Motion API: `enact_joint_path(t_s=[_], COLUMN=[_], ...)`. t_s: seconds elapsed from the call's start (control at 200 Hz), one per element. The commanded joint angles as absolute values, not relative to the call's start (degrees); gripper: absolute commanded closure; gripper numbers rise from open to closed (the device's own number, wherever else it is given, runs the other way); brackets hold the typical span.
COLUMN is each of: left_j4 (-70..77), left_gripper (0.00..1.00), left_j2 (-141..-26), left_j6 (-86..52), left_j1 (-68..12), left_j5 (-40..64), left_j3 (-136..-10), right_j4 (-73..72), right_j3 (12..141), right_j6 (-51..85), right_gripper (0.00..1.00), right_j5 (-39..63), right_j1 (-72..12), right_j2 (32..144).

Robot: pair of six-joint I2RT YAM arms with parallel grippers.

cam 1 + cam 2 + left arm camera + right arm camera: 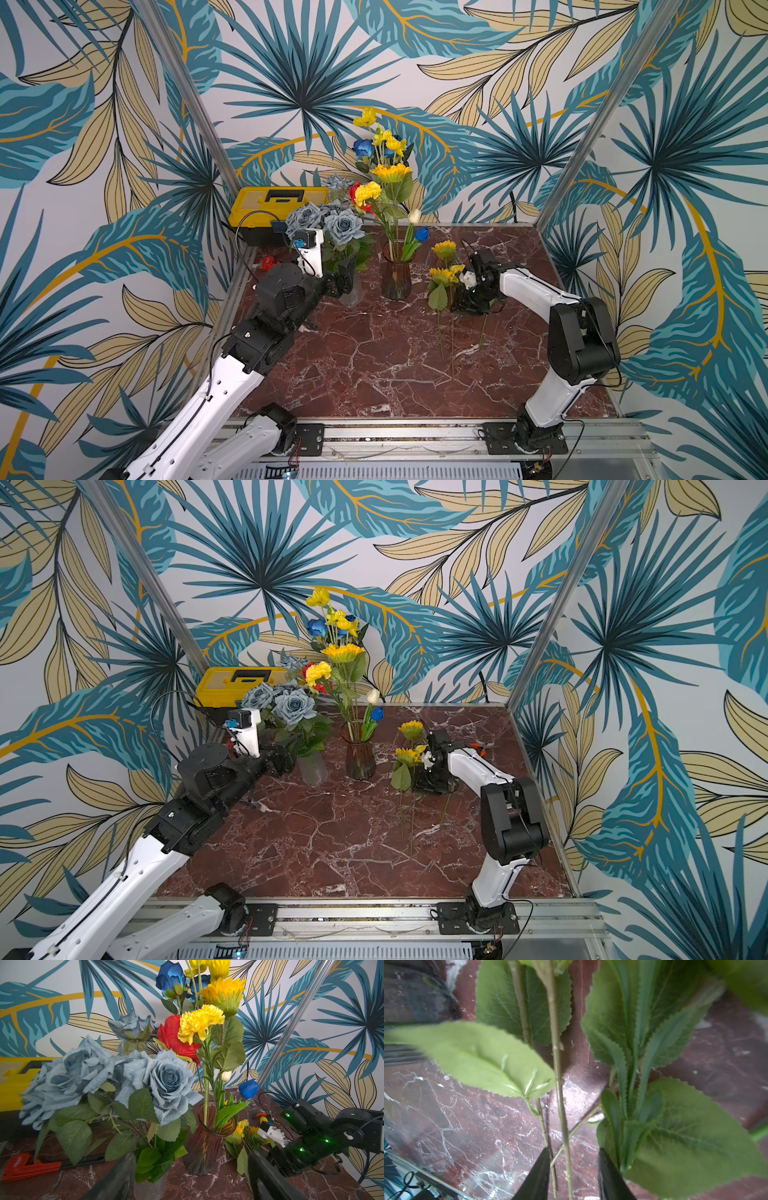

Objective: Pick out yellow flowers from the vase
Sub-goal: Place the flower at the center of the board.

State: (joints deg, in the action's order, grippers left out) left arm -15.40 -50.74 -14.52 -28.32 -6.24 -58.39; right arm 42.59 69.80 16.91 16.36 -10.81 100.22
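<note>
A ribbed amber vase (pixel 396 276) stands mid-table, seen close in the left wrist view (pixel 205 1142). It holds yellow flowers: a sunflower (pixel 390 172), a carnation-like pompom (pixel 199 1022) and higher blooms (pixel 365 117), mixed with red, deep blue and white flowers. Two yellow sunflowers (pixel 441 275) lie on the table right of the vase, stems toward the front. My right gripper (pixel 471 297) points down over them. Its jaws are apart, with thin green stems (pixel 560 1105) running between the fingertips (pixel 574 1150). My left gripper (pixel 347 274) is open with nothing in it, left of the vase, beside the grey-blue roses.
A clear glass vase (pixel 351 291) of grey-blue roses (pixel 166 1080) stands right in front of the left gripper. A yellow toolbox (pixel 278 203) and a red clamp (pixel 25 1165) sit at the back left. Metal frame posts and patterned walls enclose the marble table (pixel 374 357).
</note>
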Motion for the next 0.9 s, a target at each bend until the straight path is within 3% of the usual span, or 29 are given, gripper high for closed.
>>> enact_joint_path(t_s=[0.0,0.335,0.516,0.701,0.896], left_j4=[-15.29,-20.4,-20.95,-21.8,-21.79], left_gripper=[0.15,0.15,0.15,0.15,0.15], left_j2=[-49.48,-50.53,-50.44,-50.14,-49.62], left_j6=[-13.71,-15.43,-16.93,-18.36,-18.87], left_j1=[-27.86,-27.0,-25.5,-23.56,-23.29], left_j5=[-6.83,-14.98,-15.55,-14.1,-11.53], left_j3=[-57.83,-58.71,-58.04,-57.69,-56.87], right_j4=[46.46,48.69,38.28,30.1,23.16], right_j3=[72.81,82.59,83.4,86.63,90.25], right_j6=[16.47,16.67,12.13,5.77,2.19], right_gripper=[0.59,0.57,0.54,0.54,0.54], right_j5=[14.22,8.92,9.68,7.87,4.88], right_j1=[-10.72,-15.35,-22.67,-32.75,-36.67], right_j2=[95.17,82.37,77.78,80.19,85.05])
